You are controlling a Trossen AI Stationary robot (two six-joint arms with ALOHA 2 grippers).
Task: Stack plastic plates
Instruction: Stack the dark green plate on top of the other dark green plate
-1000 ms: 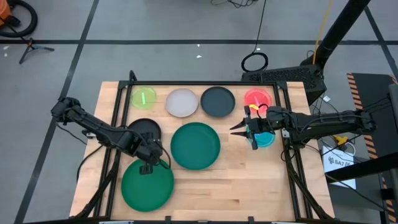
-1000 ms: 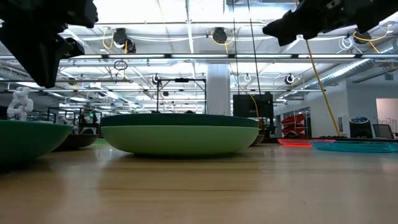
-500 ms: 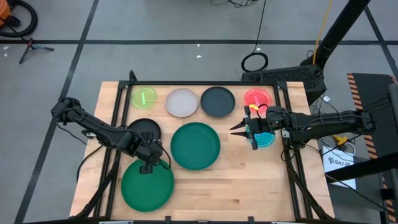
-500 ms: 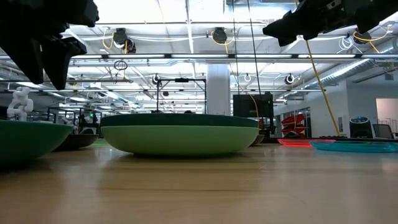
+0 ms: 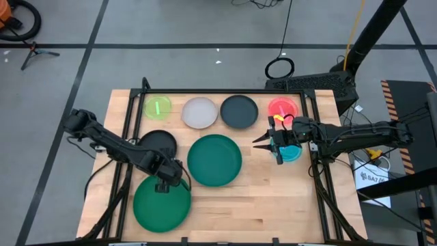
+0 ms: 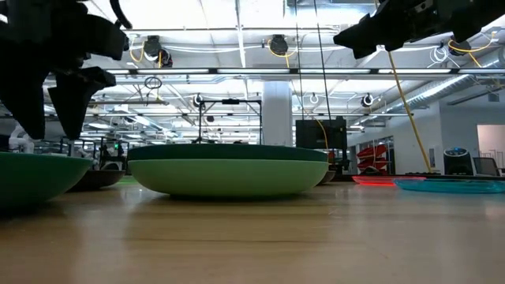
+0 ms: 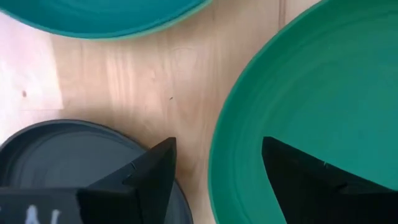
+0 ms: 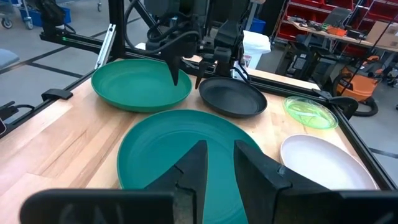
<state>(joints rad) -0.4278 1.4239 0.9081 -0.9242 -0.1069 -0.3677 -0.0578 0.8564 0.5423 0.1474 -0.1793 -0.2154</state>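
Observation:
A dark green plate (image 5: 162,205) lies at the near left. My left gripper (image 7: 217,146) points down, open, just above that plate's far rim (image 7: 217,155), one finger over the plate's inside, the other over the black plate (image 7: 62,155); it touches nothing. At the table's middle a dark green plate (image 6: 227,151) rests in a mint one (image 6: 227,180). Lime (image 5: 158,107), white (image 5: 199,112), dark grey (image 5: 240,111) and red (image 5: 283,107) plates line the far edge. My right gripper (image 5: 257,142) hovers level above the cyan plate (image 5: 292,153), fingers a little apart, empty.
The black plate (image 5: 156,140) lies close behind the near-left green plate. Bare wood (image 5: 273,198) shows at the near right. Dark frame rails (image 5: 321,198) run along the table's left and right sides.
My left gripper has opened from nearly shut to part open. It has also come down toward the far rim of the near-left green plate. The plates have not moved.

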